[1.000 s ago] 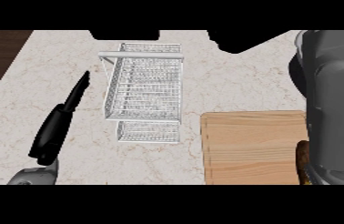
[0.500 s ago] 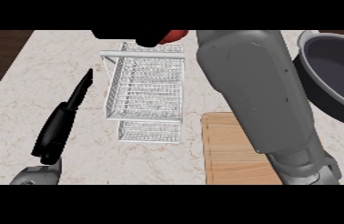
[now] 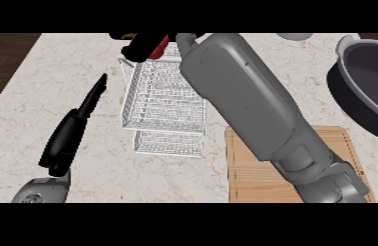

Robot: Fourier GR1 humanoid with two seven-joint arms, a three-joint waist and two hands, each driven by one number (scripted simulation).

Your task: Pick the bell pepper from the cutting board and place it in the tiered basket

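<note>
Stretched across the counter (image 3: 88,65) from the lower right, over the cutting board (image 3: 251,175) and toward the far end of the tiered basket (image 3: 166,102). Right hand (image 3: 144,46) clenched round the bell pepper (image 3: 157,50), a sliver of red showing between black fingers. Held above the basket's far rim, apparently so the pepper can go straight down into the upper tier rather than catching the wire wall. Not yet let go. Left hand (image 3: 74,125) resting beside the basket's left side, fingers straight and released, holding nothing, well out of the way. Dark pot (image 3: 362,85) at the right edge, untouched.
</note>
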